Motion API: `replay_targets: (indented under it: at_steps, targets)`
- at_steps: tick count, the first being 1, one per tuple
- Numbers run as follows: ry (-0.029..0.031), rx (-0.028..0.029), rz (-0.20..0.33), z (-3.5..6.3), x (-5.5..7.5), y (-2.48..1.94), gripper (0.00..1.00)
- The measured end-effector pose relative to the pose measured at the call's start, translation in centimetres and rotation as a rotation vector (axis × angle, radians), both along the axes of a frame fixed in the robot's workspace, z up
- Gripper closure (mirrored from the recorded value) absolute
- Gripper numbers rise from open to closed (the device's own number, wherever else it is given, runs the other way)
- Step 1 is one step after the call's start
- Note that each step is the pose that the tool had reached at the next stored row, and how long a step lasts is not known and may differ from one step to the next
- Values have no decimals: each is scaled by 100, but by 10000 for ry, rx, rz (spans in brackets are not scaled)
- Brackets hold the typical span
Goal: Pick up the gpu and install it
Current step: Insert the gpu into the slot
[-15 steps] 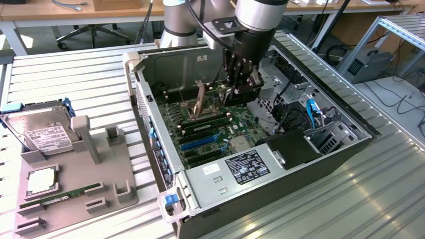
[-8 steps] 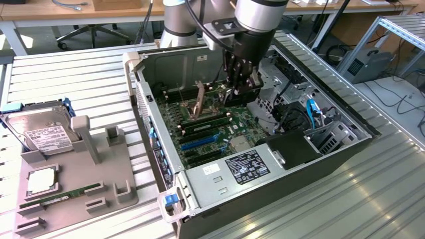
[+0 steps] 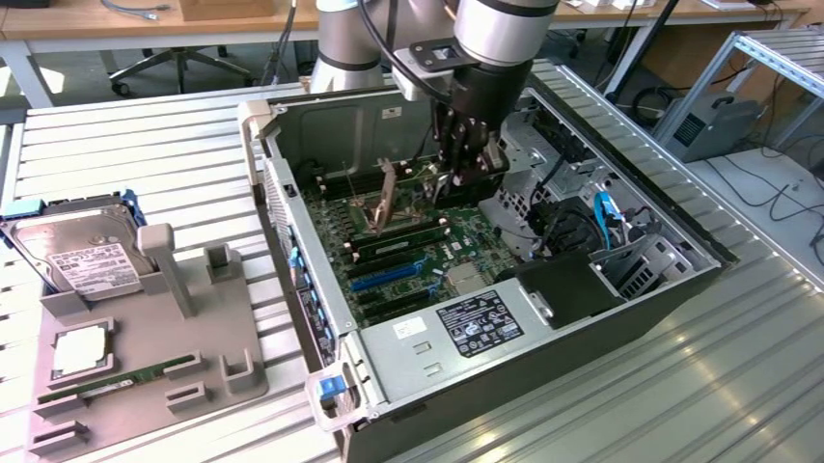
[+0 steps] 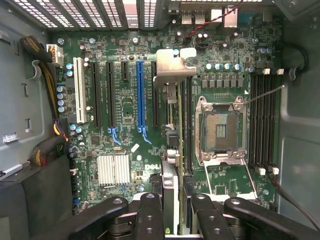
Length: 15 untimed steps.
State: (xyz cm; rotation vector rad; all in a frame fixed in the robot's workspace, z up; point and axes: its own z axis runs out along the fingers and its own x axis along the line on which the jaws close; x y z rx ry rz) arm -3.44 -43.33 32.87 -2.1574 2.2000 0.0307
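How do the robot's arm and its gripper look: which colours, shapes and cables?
The arm is a thick silver-grey cylinder with a grey joint piece. Black cables run along it. The gripper below is black and boxy, with dark metal linkages. In the wrist view its fingers are black bars with round pivot bolts.

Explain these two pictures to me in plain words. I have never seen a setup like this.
A robot arm is working inside an open computer case that lies on its side on a metal table. One picture comes from a camera standing off to the side; the other from a camera on the arm's wrist, looking straight down at the motherboard. The pincer at the arm's end is shut on the gpu, a thin card seen edge-on with a silver bracket, held over the board's slots. At the exterior view's left, a grey tray holds a hard drive and a RAM stick.
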Motion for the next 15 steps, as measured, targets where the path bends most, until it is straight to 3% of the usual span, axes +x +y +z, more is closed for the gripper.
replay_targets:
  at_steps: [15]
  targets:
    - [0, 0, 0, -28, -2, 0, 73]
